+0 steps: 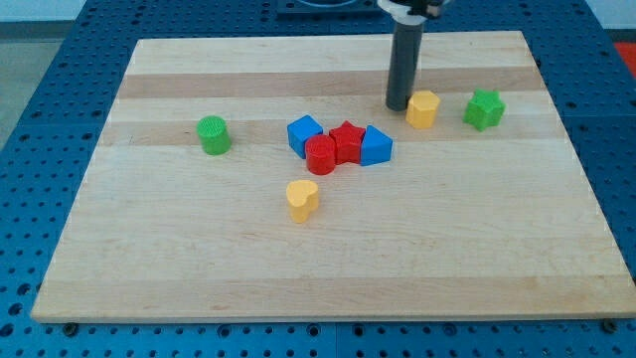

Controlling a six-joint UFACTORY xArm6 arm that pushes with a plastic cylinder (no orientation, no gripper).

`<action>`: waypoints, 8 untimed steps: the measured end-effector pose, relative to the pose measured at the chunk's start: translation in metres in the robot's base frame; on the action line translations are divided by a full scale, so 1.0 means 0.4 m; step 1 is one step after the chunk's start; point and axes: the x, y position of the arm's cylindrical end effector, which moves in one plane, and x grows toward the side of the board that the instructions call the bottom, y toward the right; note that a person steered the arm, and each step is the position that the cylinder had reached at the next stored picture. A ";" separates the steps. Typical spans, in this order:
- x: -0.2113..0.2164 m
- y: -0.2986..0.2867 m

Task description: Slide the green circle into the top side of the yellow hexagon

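The green circle (213, 135) sits at the view's left on the wooden board. The yellow hexagon (423, 108) sits at the upper right. My tip (397, 107) rests on the board just left of the yellow hexagon, nearly touching it, and far to the right of the green circle.
A green star (484, 108) lies right of the hexagon. A cluster in the middle holds a blue cube (304, 134), a red circle (321, 155), a red star (346, 141) and a blue block (376, 146). A yellow heart (302, 199) lies below it. The board (328, 278) ends at blue perforated table.
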 end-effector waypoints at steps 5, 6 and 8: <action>-0.039 -0.558; -0.039 -0.574; -0.005 -0.497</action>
